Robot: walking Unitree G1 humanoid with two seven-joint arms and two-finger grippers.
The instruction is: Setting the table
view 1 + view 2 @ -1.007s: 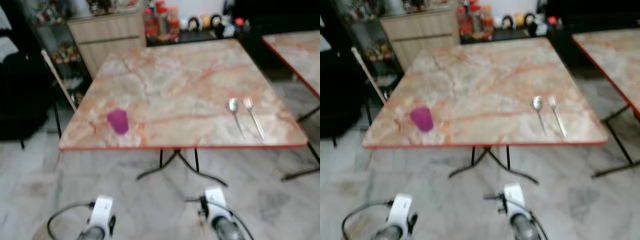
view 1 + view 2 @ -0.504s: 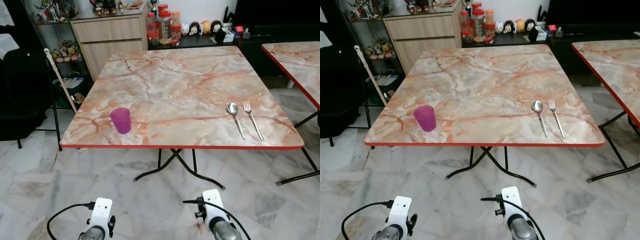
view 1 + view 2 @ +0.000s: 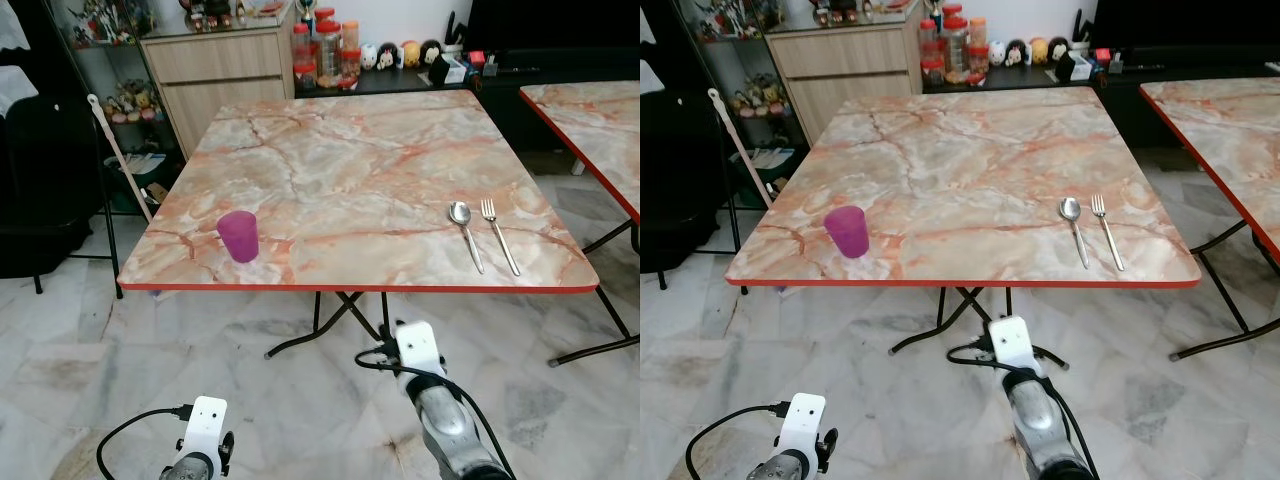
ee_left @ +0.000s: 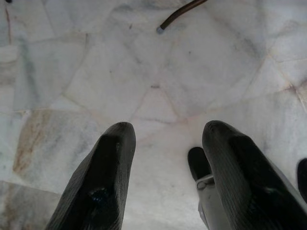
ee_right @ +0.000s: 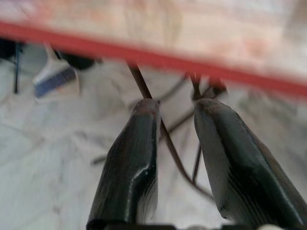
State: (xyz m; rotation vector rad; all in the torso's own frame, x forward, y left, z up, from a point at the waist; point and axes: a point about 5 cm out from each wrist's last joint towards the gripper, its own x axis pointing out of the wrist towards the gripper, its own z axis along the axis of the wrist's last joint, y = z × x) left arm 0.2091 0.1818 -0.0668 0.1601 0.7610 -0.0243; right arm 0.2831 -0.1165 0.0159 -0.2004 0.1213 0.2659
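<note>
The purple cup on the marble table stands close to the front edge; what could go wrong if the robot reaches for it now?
1. The purple cup stands upright near the table's red front edge; a push from the side could tip it off onto the floor.
2. The right pincer is below the tabletop, facing the red edge and the table legs, so lifting it straight up may hit the edge.
3. The spoon and fork lie loose and could be swept aside.

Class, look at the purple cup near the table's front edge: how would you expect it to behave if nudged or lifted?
The purple cup looks like thin plastic, so probably light and easily slid across the smooth marble-pattern table. It stands upright and is taller than wide, so a high push may tip it. Being round, it could then roll off the near edge.
</note>
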